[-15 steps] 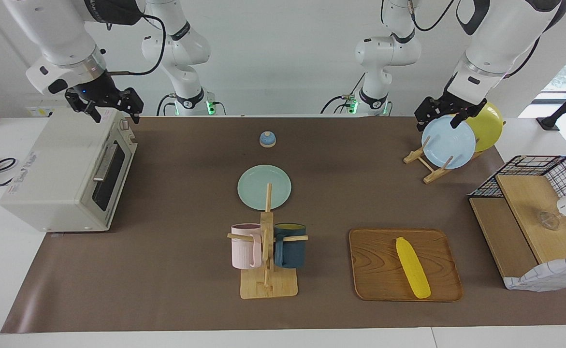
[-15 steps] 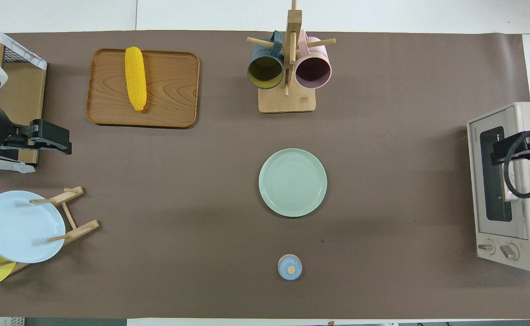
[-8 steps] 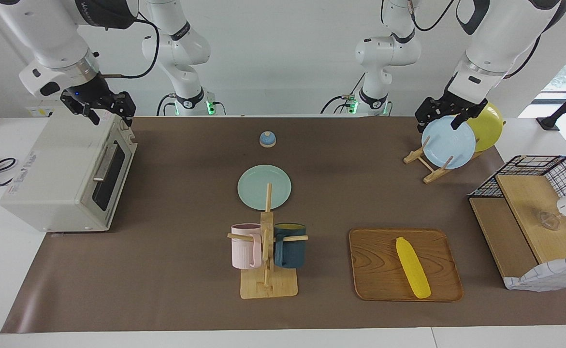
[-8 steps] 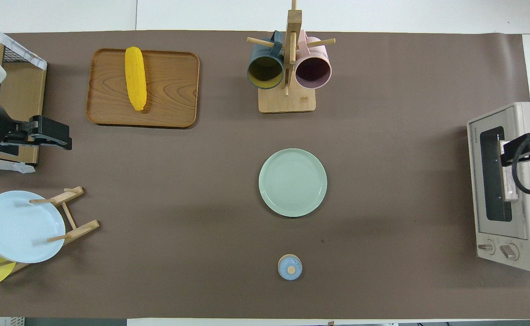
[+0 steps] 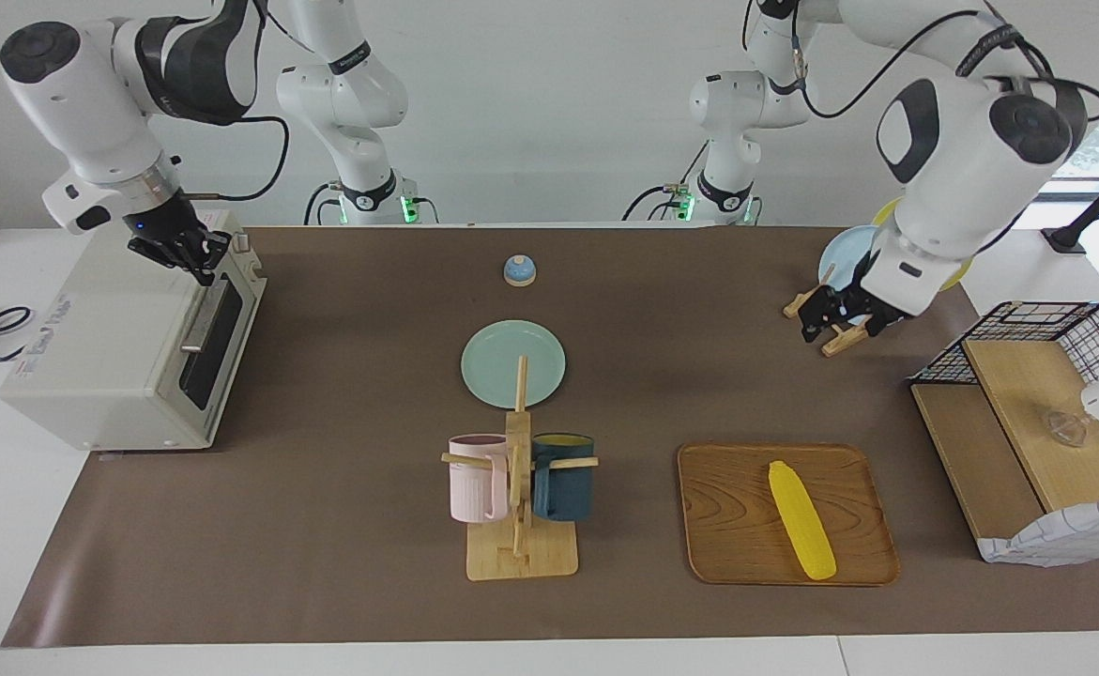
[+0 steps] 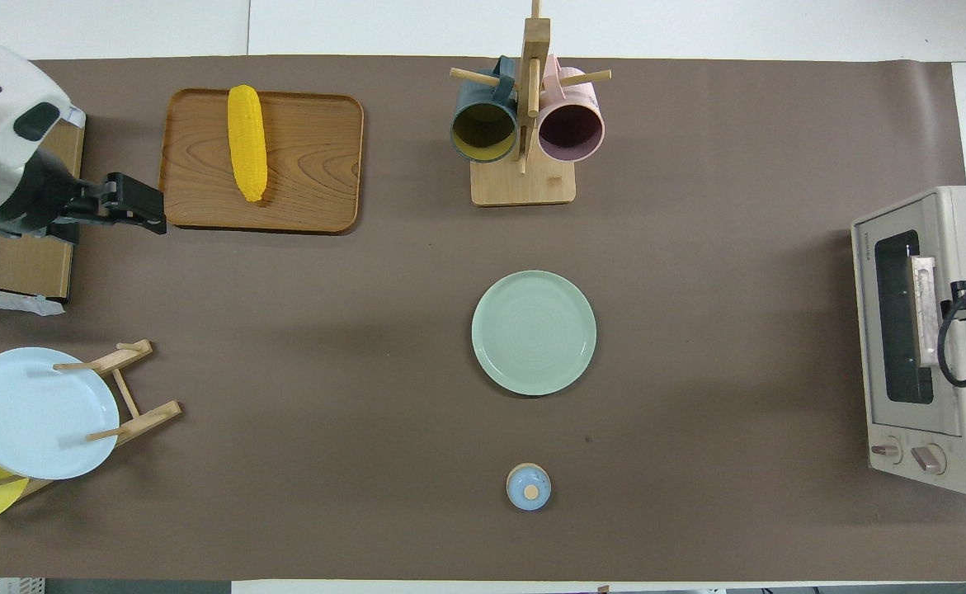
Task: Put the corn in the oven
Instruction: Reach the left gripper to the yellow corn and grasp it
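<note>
Corn (image 5: 801,519) lies on tray (image 5: 737,554); left pincer (image 5: 840,319) gapes empty, right pincer (image 5: 194,255) closed (over oven (image 5: 108,347))

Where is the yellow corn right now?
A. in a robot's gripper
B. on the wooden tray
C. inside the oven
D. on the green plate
B: the corn lies flat on the wooden tray, with neither gripper touching it, and the oven door is shut.
</note>
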`<state>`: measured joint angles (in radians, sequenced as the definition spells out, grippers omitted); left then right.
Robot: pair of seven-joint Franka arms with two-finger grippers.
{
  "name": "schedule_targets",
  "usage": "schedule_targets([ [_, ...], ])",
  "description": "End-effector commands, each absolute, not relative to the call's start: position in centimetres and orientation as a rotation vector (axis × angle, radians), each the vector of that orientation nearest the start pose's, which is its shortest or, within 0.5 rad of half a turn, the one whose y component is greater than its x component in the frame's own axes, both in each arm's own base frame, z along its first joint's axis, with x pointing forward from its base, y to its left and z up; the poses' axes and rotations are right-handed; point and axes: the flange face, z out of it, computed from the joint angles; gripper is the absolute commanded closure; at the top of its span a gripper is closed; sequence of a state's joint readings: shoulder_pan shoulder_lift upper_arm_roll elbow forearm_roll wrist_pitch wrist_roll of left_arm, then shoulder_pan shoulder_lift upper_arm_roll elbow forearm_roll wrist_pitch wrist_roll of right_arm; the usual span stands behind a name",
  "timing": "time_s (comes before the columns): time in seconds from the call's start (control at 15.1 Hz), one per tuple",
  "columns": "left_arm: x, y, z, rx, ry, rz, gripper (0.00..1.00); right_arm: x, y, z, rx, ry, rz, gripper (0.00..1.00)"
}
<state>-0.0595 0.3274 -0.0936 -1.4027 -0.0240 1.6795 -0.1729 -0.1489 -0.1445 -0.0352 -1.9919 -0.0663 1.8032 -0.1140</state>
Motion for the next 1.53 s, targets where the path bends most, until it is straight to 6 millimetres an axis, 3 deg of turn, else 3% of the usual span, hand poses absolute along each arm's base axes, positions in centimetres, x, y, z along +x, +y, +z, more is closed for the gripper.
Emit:
schedule_targets([
  [0.0, 70.7, -9.8, 46.6, -3.206, -0.034, 0.033, 0.0, 49.2, -10.5, 50.8, -3.208, 0.196, 0.076, 1.0],
  [0.13, 73.4, -11.5, 41.7, -3.212, -0.01, -0.017, 0.0, 49.4, -10.7, 49.2, -3.198, 0.337, 0.094, 1.0],
  [0.27, 75.7, -11.8, 38.7, -3.218, -0.015, -0.036, 0.0, 49.9, -11.0, 47.9, -3.218, 0.323, 0.117, 1.0],
  [0.4, 76.2, -12.4, 37.9, -3.195, 0.015, -0.093, 0.0, 50.0, -11.6, 47.5, -3.263, 0.267, 0.137, 1.0],
  [0.6, 76.3, -12.7, 34.9, -3.16, 0.045, -0.107, 0.0, 50.1, -11.7, 47.0, -3.286, 0.236, 0.158, 1.0],
  [0.66, 76.2, -13.8, 33.7, -3.162, 0.066, -0.092, 0.0, 50.2, -11.8, 46.7, -3.284, 0.24, 0.165, 1.0],
  [0.93, 76.8, -12.9, 32.3, -3.156, 0.107, -0.076, 0.0, 50.3, -11.5, 45.2, -3.276, 0.246, 0.151, 1.0],
  [1.13, 76.9, -13.5, 32.1, -3.16, 0.126, -0.1, 0.0, 50.9, -10.4, 43.9, -3.251, 0.253, 0.148, 1.0],
  [1.26, 76.9, -13.3, 31.9, -3.159, 0.13, -0.1, 0.0, 51.8, -8.9, 42.5, -3.228, 0.233, 0.124, 1.0],
  [1.46, 76.9, -13.1, 31.8, -3.156, 0.164, -0.096, 0.02, 52.7, -8.1, 40.2, -3.22, 0.216, 0.099, 1.0],
])
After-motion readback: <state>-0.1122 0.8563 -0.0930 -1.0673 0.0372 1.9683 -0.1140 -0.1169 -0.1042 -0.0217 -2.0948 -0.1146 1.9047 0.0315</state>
